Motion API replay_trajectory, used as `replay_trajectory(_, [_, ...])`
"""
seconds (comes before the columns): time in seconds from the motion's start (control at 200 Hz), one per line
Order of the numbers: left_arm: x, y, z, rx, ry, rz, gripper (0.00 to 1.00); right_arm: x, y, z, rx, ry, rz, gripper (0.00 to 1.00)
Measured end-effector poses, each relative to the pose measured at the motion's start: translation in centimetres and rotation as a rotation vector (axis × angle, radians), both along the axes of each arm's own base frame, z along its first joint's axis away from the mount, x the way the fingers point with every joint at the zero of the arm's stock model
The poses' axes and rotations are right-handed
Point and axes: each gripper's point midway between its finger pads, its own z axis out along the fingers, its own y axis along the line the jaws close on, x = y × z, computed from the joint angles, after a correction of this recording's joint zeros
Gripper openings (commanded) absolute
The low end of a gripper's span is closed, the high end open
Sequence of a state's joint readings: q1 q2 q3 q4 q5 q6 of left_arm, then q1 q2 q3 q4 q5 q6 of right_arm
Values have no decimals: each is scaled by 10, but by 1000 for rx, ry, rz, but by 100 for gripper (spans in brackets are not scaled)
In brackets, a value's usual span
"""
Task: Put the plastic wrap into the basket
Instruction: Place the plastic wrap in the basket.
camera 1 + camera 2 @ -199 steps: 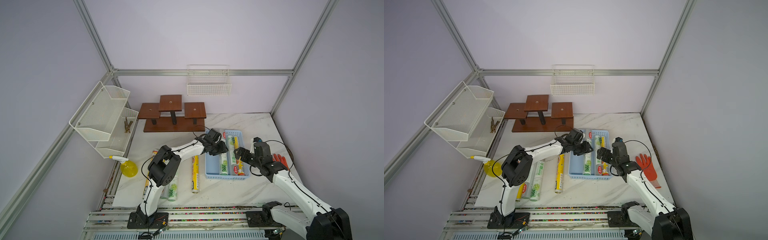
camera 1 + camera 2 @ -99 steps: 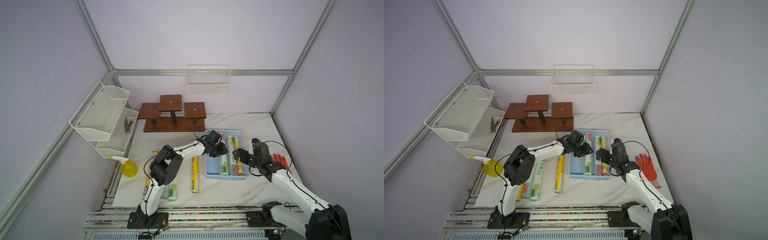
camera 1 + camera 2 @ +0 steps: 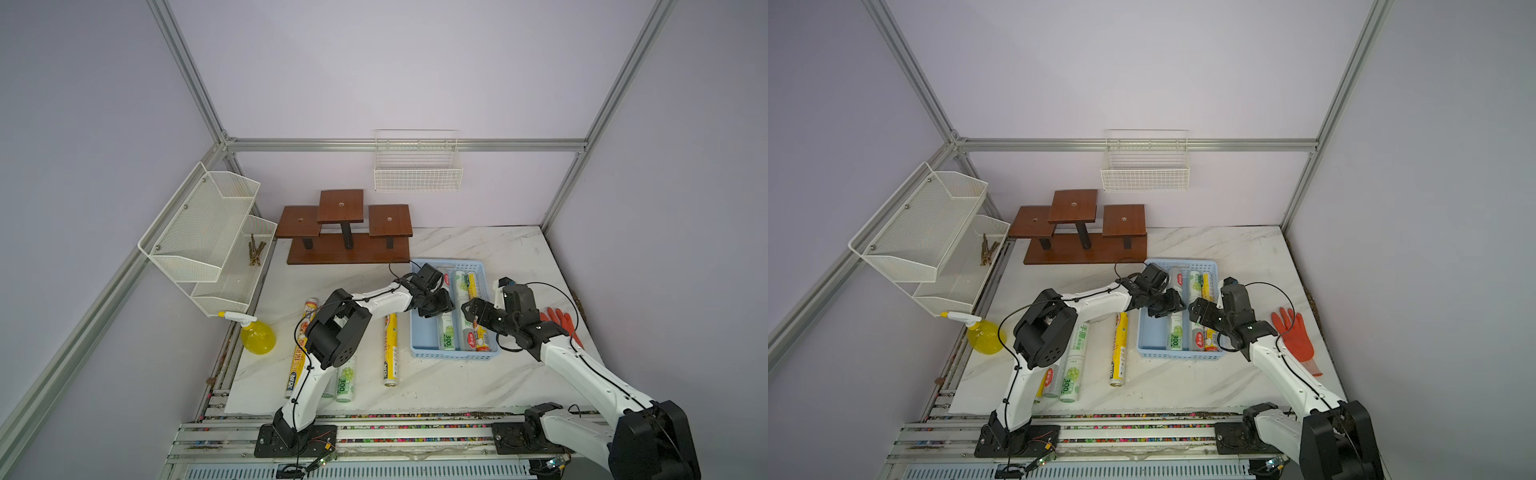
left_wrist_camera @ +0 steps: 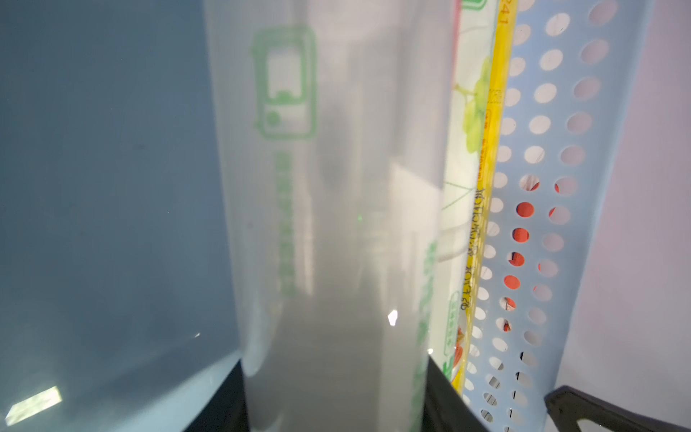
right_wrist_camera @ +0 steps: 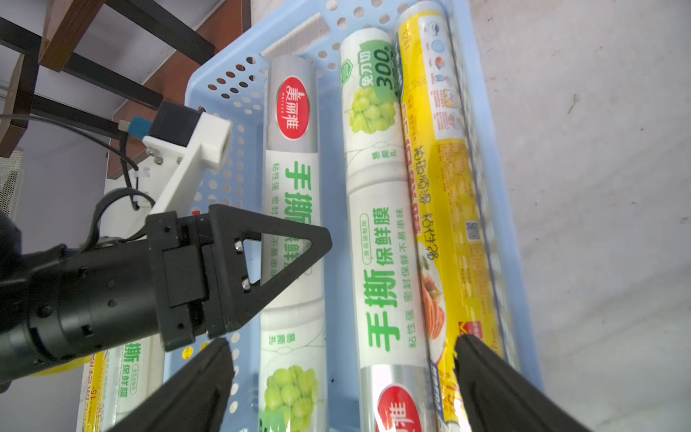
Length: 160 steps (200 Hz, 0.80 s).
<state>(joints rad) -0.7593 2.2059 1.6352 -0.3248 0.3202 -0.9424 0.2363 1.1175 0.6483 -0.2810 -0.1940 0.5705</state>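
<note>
1. Both top views: basket (image 3: 424,338) (image 3: 1152,332) is on the bench (image 3: 478,249), toward 3 o'clock of centre, long side running 12–6. Left end effector (image 3: 439,311) (image 3: 1168,307) comes in from 9 o'clock, clamped across the held roll (image 3: 446,334) (image 3: 1176,334). The roll is inside the rim near the basket's middle, axis 12–6, parallel to the wall. On the floor or just above it: can't tell.
2. Both top views: right end effector (image 3: 471,318) (image 3: 1200,316) hovers just at 3 o'clock of the left one. Jaws are spread wide with nothing in them.
3. Both top views, likely next target: loose yellow roll (image 3: 390,353) (image 3: 1119,349) on the bench, just outside the basket's 9 o'clock wall. It lies at 7 o'clock from the left end effector, axis 12–6. Left arm is nearer. Other loose rolls (image 3: 346,378) (image 3: 1073,370) lie further toward 9 o'clock, under that arm.
4. Left wrist: held roll (image 4: 336,187) runs straight out of the left end effector (image 4: 336,407), a black finger on each side. The perforated basket (image 4: 542,123) wall is close beside it.
5. Right wrist: right end effector (image 5: 342,338) gapes wide above a white-green roll (image 5: 377,224) and a yellow roll (image 5: 441,187), side by side in the basket (image 5: 239,86). Left end effector (image 5: 314,245) crosses the held roll (image 5: 291,179) near mid-length. My read: release comes first, and no turning is needed since the roll is already aligned.
</note>
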Motion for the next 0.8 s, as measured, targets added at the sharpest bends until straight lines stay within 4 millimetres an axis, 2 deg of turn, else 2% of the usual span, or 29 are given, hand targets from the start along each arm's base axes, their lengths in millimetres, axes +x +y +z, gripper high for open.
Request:
replay_trajectory(0.225, [0, -2, -8, 0, 17, -8, 60, 0, 0, 0, -3, -1, 5, 96])
replay_trajectory(0.35, [-1, -6, -3, -22, 22, -22, 65, 0, -1, 0, -8, -3, 2, 96])
replay_trajectory(0.8, [-1, -6, 6, -23, 11, -28, 66, 0, -4, 5, -15, -20, -10, 96])
